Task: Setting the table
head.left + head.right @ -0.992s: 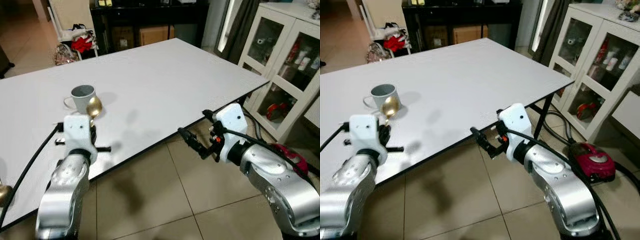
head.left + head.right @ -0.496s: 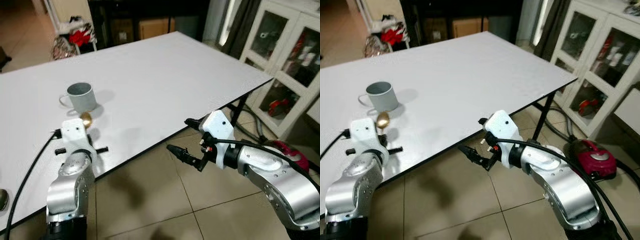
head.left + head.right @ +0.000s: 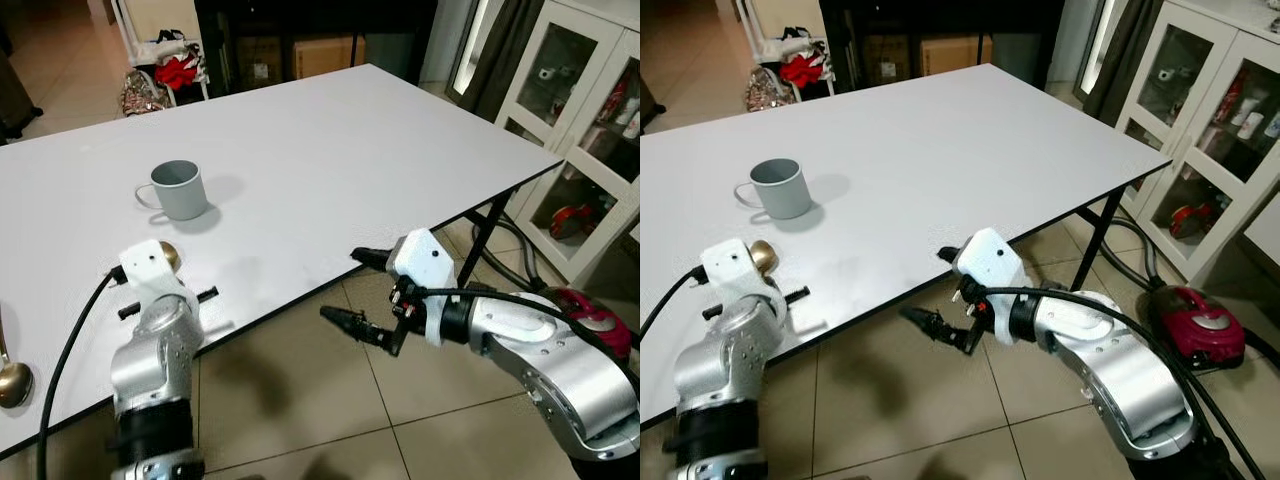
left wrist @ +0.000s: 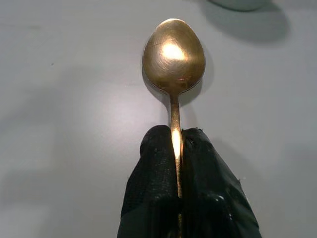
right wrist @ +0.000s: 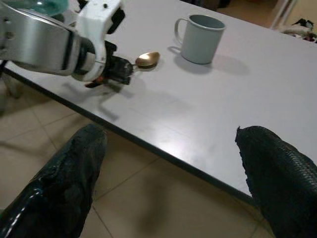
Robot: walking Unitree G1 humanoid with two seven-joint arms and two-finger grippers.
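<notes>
1. In the left eye view we see a white table [image 3: 330,150] running from near left to far right. A grey mug [image 3: 180,189] stands upright on it toward the left, handle pointing left. Nearer than the mug, our left gripper [image 3: 165,262] sits low over the near edge of the table, with the bowl of a gold spoon [image 3: 168,256] showing just past its white housing. A second gold spoon [image 3: 12,380] lies at the far left, near the table's near edge. Our right gripper [image 3: 360,290] hangs off the table, over the tiled floor [image 3: 300,400], beside the near edge.

2. The right eye view gives the same layout; a white glass-door cabinet [image 3: 1210,130] stands at the right, with a red vacuum cleaner [image 3: 1195,320] on the floor before it.

3. In the left wrist view our fingers [image 4: 158,188] are pressed together on the spoon's handle, the bowl facing up just above the tabletop.

4. In the right wrist view our fingers [image 5: 64,183] stand wide apart, holding nothing, pointed at the table edge, with the mug and the left gripper beyond.
</notes>
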